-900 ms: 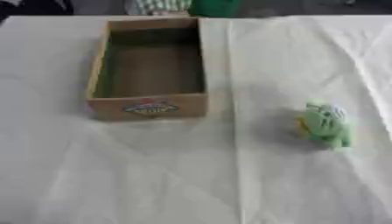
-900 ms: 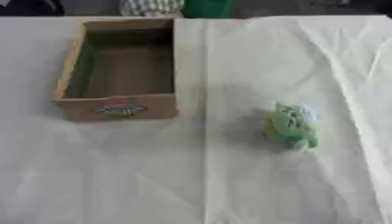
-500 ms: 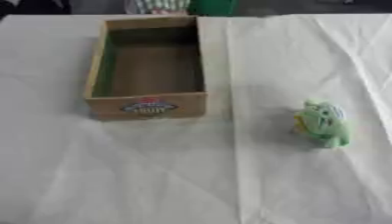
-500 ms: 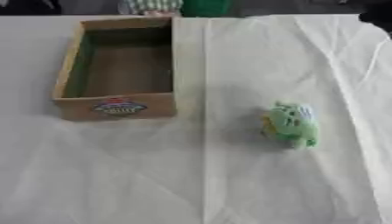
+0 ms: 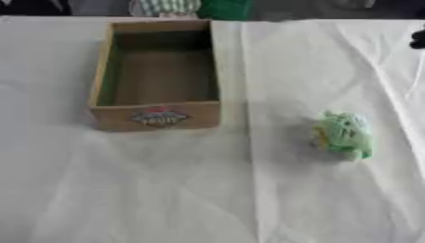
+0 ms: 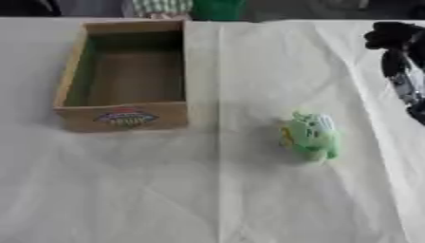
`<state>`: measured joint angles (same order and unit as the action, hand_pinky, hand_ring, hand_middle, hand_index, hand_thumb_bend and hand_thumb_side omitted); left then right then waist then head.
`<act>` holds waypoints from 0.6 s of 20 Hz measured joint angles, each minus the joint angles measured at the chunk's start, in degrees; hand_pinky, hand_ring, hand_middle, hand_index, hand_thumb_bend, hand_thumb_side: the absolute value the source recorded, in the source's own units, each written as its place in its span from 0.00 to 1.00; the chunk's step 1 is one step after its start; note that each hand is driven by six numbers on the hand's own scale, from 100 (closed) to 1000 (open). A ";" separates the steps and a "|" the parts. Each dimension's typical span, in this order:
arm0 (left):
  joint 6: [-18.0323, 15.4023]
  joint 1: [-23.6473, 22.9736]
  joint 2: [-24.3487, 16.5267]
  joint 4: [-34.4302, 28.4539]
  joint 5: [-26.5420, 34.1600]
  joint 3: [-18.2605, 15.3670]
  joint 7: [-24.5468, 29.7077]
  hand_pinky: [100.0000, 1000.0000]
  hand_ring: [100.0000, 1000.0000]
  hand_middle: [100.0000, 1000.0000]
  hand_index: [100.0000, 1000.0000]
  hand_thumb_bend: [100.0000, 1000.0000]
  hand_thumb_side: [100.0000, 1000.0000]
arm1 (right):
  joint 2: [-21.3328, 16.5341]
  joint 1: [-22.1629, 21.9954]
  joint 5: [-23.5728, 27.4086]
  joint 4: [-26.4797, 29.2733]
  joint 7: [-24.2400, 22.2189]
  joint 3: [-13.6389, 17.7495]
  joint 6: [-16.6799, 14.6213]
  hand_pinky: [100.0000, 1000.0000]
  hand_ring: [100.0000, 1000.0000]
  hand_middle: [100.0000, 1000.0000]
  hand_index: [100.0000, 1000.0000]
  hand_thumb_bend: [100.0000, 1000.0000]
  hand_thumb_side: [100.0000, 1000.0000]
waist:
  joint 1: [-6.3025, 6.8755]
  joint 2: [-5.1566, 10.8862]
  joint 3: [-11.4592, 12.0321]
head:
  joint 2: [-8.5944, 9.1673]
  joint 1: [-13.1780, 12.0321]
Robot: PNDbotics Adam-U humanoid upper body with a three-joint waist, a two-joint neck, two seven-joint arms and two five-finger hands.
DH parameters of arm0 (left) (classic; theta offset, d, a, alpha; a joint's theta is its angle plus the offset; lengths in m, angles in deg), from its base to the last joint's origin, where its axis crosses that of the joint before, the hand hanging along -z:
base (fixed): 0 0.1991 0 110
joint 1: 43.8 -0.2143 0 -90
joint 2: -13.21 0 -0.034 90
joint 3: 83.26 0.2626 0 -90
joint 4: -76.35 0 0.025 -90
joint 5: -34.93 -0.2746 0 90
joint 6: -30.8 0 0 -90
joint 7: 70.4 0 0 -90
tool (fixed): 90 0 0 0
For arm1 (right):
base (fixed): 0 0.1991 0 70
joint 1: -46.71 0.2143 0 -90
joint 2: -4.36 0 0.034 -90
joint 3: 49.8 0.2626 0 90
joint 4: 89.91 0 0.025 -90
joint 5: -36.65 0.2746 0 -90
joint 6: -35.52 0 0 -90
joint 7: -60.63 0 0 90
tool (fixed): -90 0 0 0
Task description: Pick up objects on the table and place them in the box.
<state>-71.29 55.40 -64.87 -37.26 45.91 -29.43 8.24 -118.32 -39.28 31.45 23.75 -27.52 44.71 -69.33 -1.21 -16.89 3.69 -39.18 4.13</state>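
Note:
An open cardboard box (image 5: 154,117) with a coloured label on its front wall stands on the white cloth at the upper left; nothing shows inside it. A small green plush toy (image 5: 343,135) with a yellow patch lies on the cloth to the right of the box, well apart from it. My right hand (image 6: 388,36) comes in at the upper right edge of the right eye view, black, with its silver-jointed arm running down the edge. It hangs above and to the right of the toy, not touching it. My left hand shows in no view.
The white cloth (image 5: 166,190) covers the whole table, with creases running down the middle and right. Beyond the far edge are a striped thing (image 5: 164,6) and a dark green thing (image 5: 224,8).
My right hand has come into view at the upper right edge, where earlier only a dark tip showed. The box and the toy lie where they were.

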 measured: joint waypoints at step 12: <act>0.23 -0.12 -0.35 0.00 -0.21 0.06 0.20 0.73 0.45 0.47 0.68 0.00 0.55 | -13.79 1.76 -10.11 0.10 -4.56 -5.23 0.45 0.87 0.84 0.78 0.93 0.32 0.72 | 0.04 0.36 -0.94 | -0.05 -0.94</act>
<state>-71.06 55.28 -65.21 -37.26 45.70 -29.38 8.43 -132.11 -37.52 21.34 23.85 -32.08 39.48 -68.88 -1.17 -16.54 2.75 -39.23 3.18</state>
